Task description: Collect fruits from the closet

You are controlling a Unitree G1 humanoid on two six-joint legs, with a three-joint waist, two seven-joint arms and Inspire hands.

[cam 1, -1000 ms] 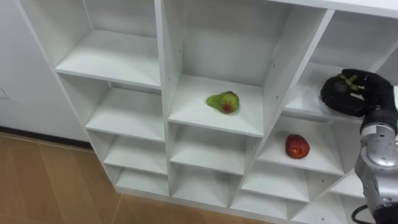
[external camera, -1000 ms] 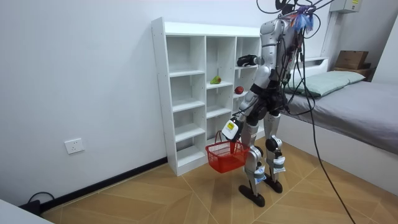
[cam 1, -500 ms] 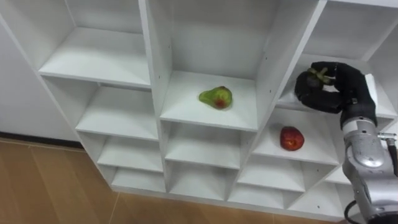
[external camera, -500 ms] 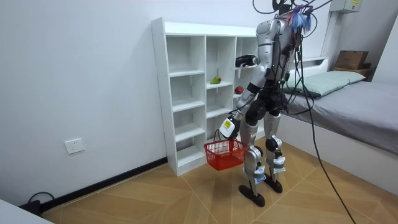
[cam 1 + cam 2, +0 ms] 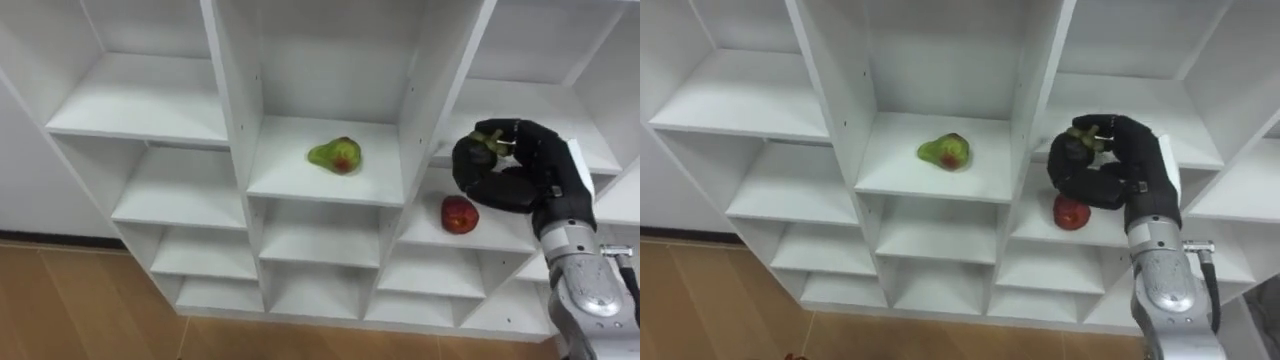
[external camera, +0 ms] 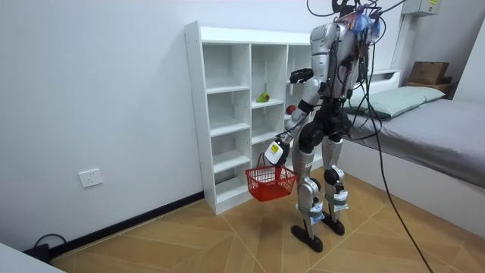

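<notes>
Fruits number three in my feed. One green fruit (image 5: 335,155) with a red blush lies on its side on a shelf in the second column from the left of the closet (image 5: 228,100). One red apple (image 5: 459,214) sits on a shelf in the third column, one level lower. One dark fruit (image 5: 487,143) with a green stalk is in the right robot hand (image 5: 515,175).

One white closet with at least four columns of open shelves stands against a white wall (image 6: 91,91), on a wooden floor (image 5: 70,310). A wall socket (image 6: 90,178) sits low on the wall toward the room view's left. One bed (image 6: 439,129) with grey bedding lies toward the room view's right, behind the robot, which stands upright close to the closet's third column.

I see the right robot hand, black, raised in front of the third column, just above the red apple and apart from it. Its fingers are curled tightly round the dark fruit, and only the stalk end shows.

One red basket (image 6: 269,182) hangs from the left robot hand (image 6: 277,149), low beside the robot's thigh; how that hand is closed I cannot tell.
</notes>
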